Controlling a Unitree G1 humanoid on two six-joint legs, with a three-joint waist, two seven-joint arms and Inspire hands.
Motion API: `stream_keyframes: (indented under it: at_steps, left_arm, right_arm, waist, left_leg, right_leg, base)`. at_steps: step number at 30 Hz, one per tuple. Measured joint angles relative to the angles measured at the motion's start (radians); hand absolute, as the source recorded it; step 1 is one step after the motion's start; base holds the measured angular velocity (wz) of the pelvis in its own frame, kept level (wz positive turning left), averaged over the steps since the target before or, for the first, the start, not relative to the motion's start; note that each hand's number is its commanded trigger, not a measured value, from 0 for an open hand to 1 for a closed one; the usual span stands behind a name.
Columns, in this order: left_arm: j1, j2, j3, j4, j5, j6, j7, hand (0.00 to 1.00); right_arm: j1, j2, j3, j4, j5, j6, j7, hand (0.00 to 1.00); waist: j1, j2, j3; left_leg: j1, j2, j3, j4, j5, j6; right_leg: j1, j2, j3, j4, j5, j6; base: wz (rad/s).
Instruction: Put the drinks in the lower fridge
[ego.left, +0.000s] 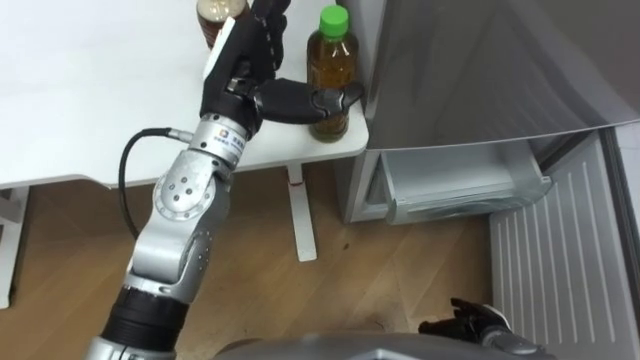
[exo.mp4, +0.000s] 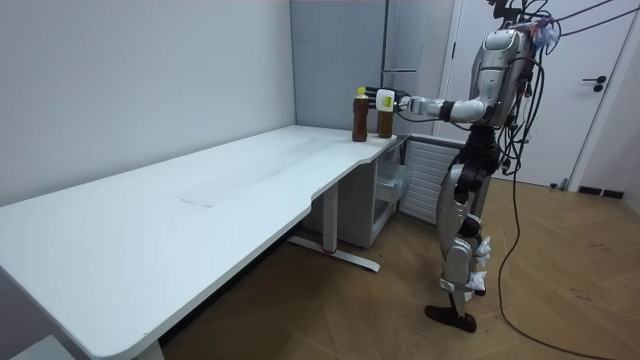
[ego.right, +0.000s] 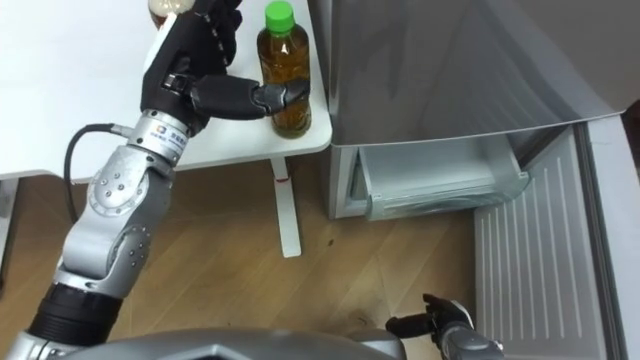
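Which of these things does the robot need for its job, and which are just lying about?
For the job:
green-capped bottle
open lower fridge
left hand, reaching at the green-capped bottle

Just there:
brown bottle
table, which the bottles stand on
right hand, idle and low

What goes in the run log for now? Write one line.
left hand: open, thumb across green-capped bottle | right hand: low, idle | fridge drawer: open

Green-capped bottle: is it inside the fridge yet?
No, the green-capped bottle stands on the corner of the white table, outside the fridge.
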Motion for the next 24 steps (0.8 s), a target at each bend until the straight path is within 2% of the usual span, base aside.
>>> stream_keyframes:
  at_steps: [4, 24]
  left_arm:
    - [0.0, 0.001, 0.001, 0.017, 0.0, 0.013, -0.001, 0.0]
    - [-0.002, -0.001, -0.002, 0.058, 0.0, 0.018, 0.014, 0.0]
  right_arm:
    - [0.0, 0.0, -0.002, 0.007, 0.0, 0.002, 0.0, 0.0]
    - [-0.001, 0.0, -0.001, 0.008, 0.0, 0.008, 0.001, 0.0]
  waist:
    - [-0.006, -0.001, 0.0003]
    - [-0.028, -0.002, 0.0015]
  left_leg:
    - [0.004, 0.0, 0.001, 0.0, 0.0, 0.0]
    - [0.006, 0.001, 0.014, -0.004, 0.0, 0.0]
  right_leg:
    - [0.003, 0.0, 0.0, 0.0, 0.0, 0.0]
    - [-0.002, 0.001, 0.021, 0.0, 0.0, 0.0]
  base:
    - [0.0]
    - [-0.01]
